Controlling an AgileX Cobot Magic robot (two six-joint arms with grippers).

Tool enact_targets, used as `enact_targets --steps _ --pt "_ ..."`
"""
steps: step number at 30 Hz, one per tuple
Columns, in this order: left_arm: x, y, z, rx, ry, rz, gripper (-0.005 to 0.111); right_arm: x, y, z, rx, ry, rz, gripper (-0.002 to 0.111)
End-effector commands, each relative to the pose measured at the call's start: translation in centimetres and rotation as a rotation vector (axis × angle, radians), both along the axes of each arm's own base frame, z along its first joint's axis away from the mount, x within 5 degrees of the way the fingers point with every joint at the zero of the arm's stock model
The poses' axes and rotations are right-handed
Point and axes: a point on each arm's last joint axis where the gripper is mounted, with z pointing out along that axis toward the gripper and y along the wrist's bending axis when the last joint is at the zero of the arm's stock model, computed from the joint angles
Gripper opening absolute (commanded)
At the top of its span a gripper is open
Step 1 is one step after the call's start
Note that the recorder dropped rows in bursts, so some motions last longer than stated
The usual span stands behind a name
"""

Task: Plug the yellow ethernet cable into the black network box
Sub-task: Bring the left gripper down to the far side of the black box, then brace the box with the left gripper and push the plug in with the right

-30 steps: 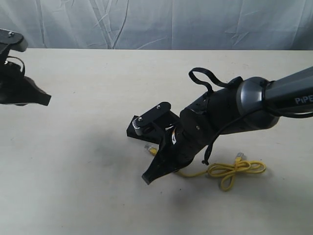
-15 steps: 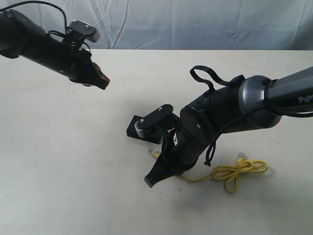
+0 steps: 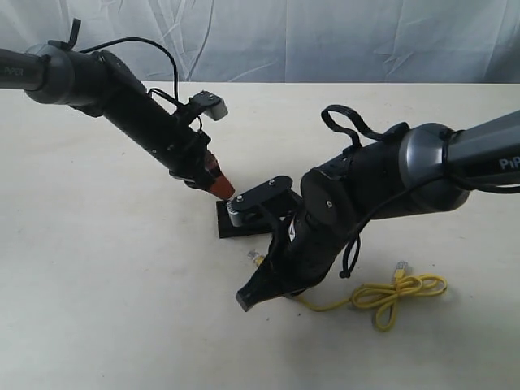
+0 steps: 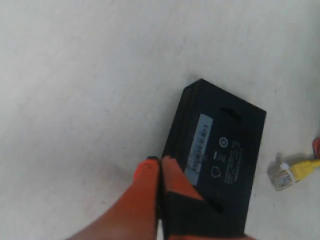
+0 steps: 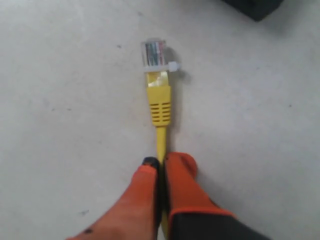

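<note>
The black network box (image 4: 222, 150) lies flat on the table with its pale label up; in the exterior view the box (image 3: 237, 223) is half hidden behind the right arm. My left gripper (image 4: 160, 161) is shut, its orange fingertips (image 3: 219, 188) at the box's edge with nothing between them. My right gripper (image 5: 161, 161) is shut on the yellow ethernet cable (image 5: 159, 105) just behind its boot. The clear plug (image 5: 155, 54) points ahead over the table, a short way from the box. The rest of the cable lies in loops (image 3: 398, 290) to the right.
The right arm (image 3: 382, 183) leans low across the middle of the pale table (image 3: 114, 292), with the wrist camera (image 3: 258, 197) over the box. A white cloth backdrop (image 3: 284, 36) hangs behind the far edge.
My left arm has swung in from the far left and come down to the box's edge. The right gripper and the cable loops have shifted only slightly.
</note>
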Motion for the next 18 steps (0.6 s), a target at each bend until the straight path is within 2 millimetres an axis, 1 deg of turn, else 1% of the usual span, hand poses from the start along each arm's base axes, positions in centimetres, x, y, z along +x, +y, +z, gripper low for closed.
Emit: enact_targets --steps 1,9,14,18 --pt "-0.4 0.2 -0.1 0.062 0.07 0.024 0.0 0.0 0.0 0.2 0.002 -0.015 0.011 -0.001" --pt "-0.8 0.4 -0.2 0.099 0.178 0.081 0.0 0.7 0.0 0.3 -0.011 -0.107 0.09 -0.001" --pt "-0.8 0.5 -0.2 0.114 0.202 0.107 0.0 1.0 0.1 0.4 -0.019 -0.155 0.136 -0.001" --pt "-0.6 0.7 -0.1 0.115 0.201 0.14 0.0 1.2 0.0 0.5 -0.022 -0.173 0.117 -0.001"
